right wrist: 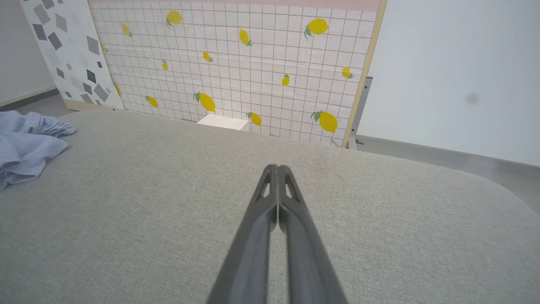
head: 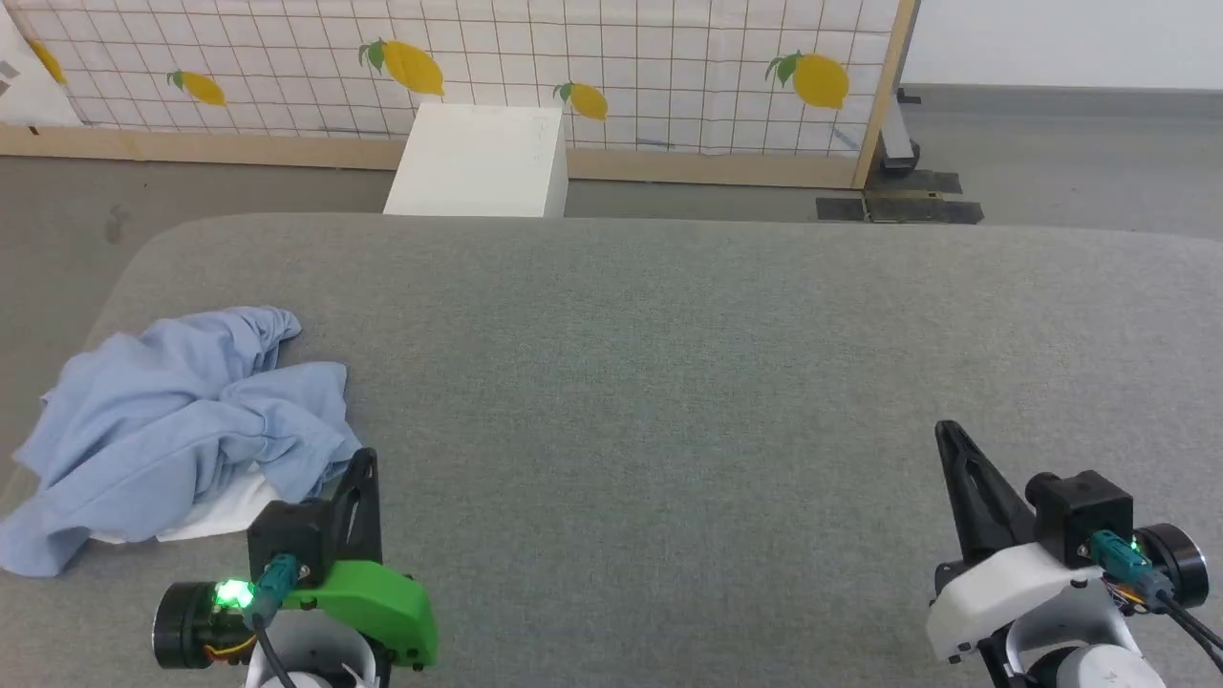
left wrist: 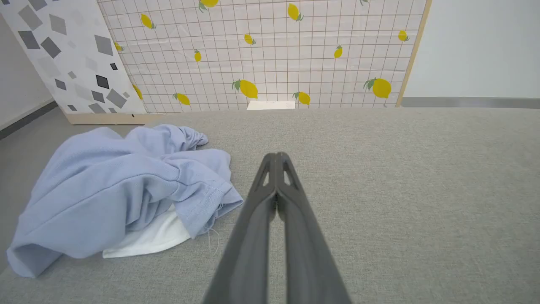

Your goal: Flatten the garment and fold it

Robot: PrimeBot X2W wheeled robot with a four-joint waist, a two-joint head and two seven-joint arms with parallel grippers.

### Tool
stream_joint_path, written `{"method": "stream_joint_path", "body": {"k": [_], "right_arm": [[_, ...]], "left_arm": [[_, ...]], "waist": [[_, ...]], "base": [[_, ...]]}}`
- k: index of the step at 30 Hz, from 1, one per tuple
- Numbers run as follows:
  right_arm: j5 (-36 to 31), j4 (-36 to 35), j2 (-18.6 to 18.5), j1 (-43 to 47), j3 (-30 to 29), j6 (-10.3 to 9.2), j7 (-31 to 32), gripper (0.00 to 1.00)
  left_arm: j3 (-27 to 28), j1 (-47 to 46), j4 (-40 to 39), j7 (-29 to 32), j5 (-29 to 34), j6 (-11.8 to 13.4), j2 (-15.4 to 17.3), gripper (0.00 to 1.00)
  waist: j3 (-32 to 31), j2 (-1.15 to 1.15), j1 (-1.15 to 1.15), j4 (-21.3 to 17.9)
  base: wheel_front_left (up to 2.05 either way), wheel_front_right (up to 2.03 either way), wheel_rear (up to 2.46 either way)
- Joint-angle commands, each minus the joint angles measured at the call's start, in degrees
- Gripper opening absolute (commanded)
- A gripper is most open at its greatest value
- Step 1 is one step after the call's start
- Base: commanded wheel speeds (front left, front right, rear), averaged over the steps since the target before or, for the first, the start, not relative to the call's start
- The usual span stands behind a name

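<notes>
Nearest, along the front edge of the grey fabric-covered tabletop (head: pixel 669 382), both claws are clenched with nothing between their fingers. The left claw (head: pixel 364 461) sits toward the front-left corner on a green mount, its dark fingers pressed together at the tips in its own wrist view (left wrist: pixel 276 157). The right claw (head: pixel 946 432) sits toward the front-right corner on a white mount, likewise pressed shut (right wrist: pixel 277 168) above bare fabric.

Just beyond and to the left of the left claw lies the garment (head: pixel 182 420) — a light blue T-shirt, crumpled into a loose heap against the tabletop's left edge. Its folds bunch upward in the middle (left wrist: pixel 114 185), a stitched hem curls at the side nearest the claw, and a patch of white fabric (left wrist: pixel 152 238) pokes out from beneath its near edge. From the right wrist it shows as a blue bundle at the far left (right wrist: pixel 25 147), well apart from that claw.

Past the tabletop's back edge stands a white box (head: pixel 478 158) on the grey floor (head: pixel 1051 153) — behind it, a grid-patterned panel printed with lemons (head: pixel 621 57).
</notes>
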Motion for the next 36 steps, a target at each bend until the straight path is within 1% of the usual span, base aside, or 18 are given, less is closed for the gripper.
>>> {"method": "stream_joint_path", "body": {"k": [1,18,25,36], "right_arm": [[0.01,0.0,0.0,0.0,0.0,0.0,0.0,1.0],[2.49,1.99,0.0,0.34,-0.29,0.0,-1.69,1.0],[3.44,2.75,0.0,0.51,-0.09,-0.01,-2.52,1.0],[4.93,4.12,0.02,0.77,0.83,-0.01,-3.79,1.0]], "left_arm": [[0.0,0.0,0.0,0.0,0.0,0.0,0.0,1.0],[-0.25,0.34,0.96,-1.7,-1.45,0.65,0.02,1.0],[-0.09,0.79,1.04,-2.53,-2.08,1.06,0.04,1.0],[0.63,1.62,0.98,-3.81,-3.24,1.75,0.06,1.0]], "waist": [[0.0,0.0,0.0,0.0],[-0.03,0.0,0.0,0.7],[-0.07,0.0,0.0,2.41],[-0.1,0.0,0.0,6.49]], "base": [[0.0,0.0,0.0],[0.0,0.0,0.0],[0.0,0.0,0.0],[0.0,0.0,0.0]]}}
